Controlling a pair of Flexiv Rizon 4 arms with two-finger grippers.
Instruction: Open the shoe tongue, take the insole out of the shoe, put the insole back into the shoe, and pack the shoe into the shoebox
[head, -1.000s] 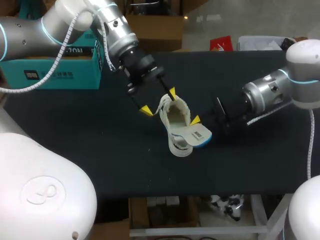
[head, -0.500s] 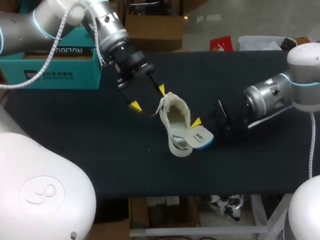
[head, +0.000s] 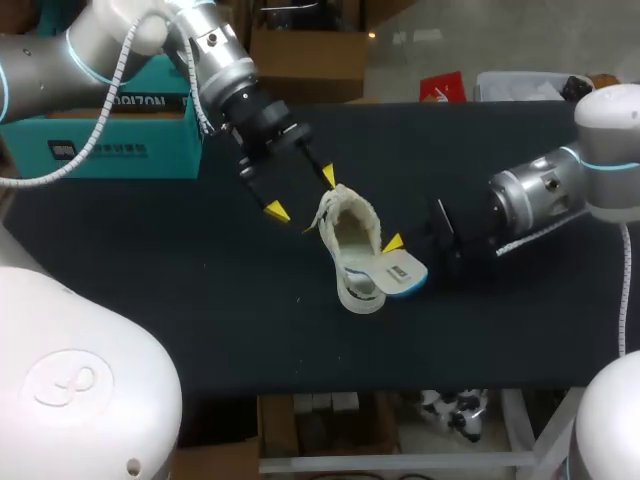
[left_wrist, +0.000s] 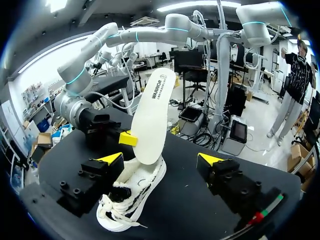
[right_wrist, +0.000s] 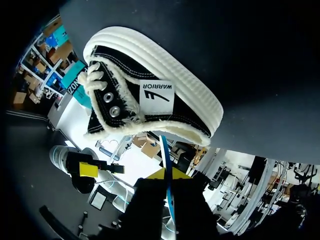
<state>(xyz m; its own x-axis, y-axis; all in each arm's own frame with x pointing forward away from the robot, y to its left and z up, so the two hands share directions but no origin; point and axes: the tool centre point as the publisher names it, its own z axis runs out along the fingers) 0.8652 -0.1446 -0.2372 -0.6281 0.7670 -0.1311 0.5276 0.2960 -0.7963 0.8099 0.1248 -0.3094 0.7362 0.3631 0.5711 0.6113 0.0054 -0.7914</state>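
While the shoe (head: 352, 232) lies midway on the bench (head: 200, 310), left pincer (head: 302, 194) hangs w/ fingers wide apart at its lace end; right pincer (right_wrist: 168, 176) is clamped on the insole (head: 402, 270), which sticks partly out of the heel opening; teal shoebox (head: 110, 140) sits at bench's far-left edge, well apart from shoe

Black shoe (right_wrist: 150, 92) with white sole and trim, white insole (left_wrist: 152, 120), teal shoebox (head: 100, 145), black table (head: 200, 310).

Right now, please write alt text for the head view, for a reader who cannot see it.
The right gripper holds the insole partly out of the shoe mid-table; the open left gripper is beside its toe end.
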